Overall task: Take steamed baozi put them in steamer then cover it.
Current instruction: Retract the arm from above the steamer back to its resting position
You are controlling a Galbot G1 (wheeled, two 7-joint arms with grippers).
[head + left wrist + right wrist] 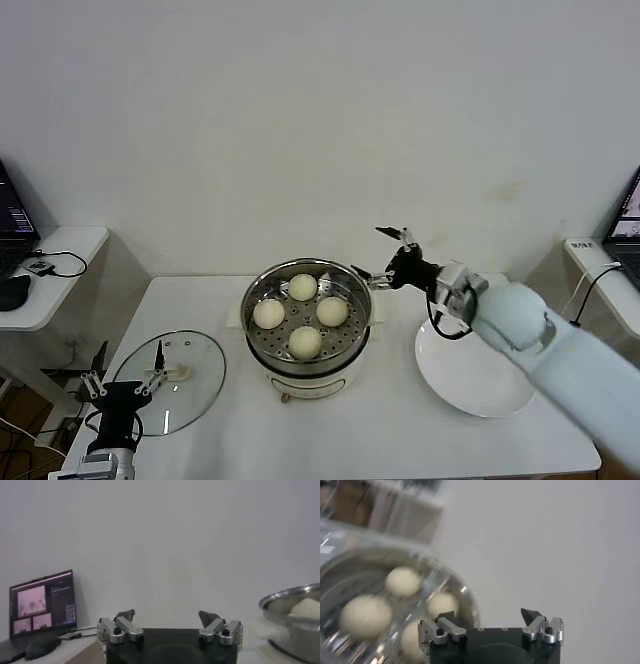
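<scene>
baozi point(303, 315) fill steamer point(262, 345); cover point(195, 385) lies beside it.

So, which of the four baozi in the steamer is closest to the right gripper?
The baozi on the steamer's right side; the other three sit behind, left and front. The open right gripper hangs just beyond that rim.

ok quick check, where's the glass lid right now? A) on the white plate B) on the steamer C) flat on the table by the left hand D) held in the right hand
C: the glass lid lies flat on the table next to the left hand, while the steamer stands uncovered with four baozi inside, and the open right hand holds nothing.
</scene>
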